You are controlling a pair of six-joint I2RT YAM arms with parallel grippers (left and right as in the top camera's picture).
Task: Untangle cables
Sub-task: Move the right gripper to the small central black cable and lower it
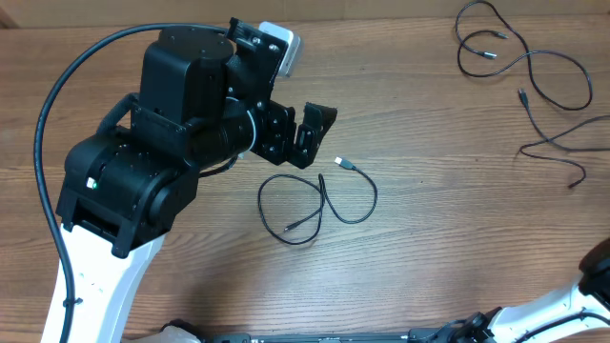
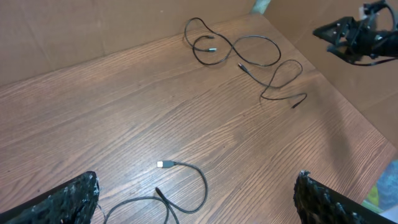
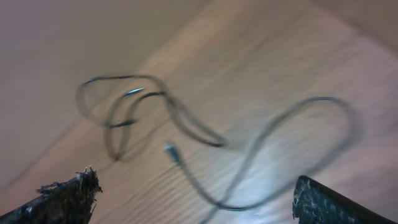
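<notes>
- Cables (image 1: 325, 197): one looped strand lies on the table (image 1: 448, 238) near my left gripper (image 1: 303, 133); more sprawl well apart, toward my right.
- Left gripper and right gripper (image 3: 198, 200): both released, holding nothing.
- Handling, by my judgement: light, limp, thin; pinch beside a plug end.

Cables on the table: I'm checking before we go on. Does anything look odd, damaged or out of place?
Nothing looks damaged. One cable lies in a loose loop crossing itself near the left tool; the other cables lie apart, each crossing itself, near the table edge.
</notes>
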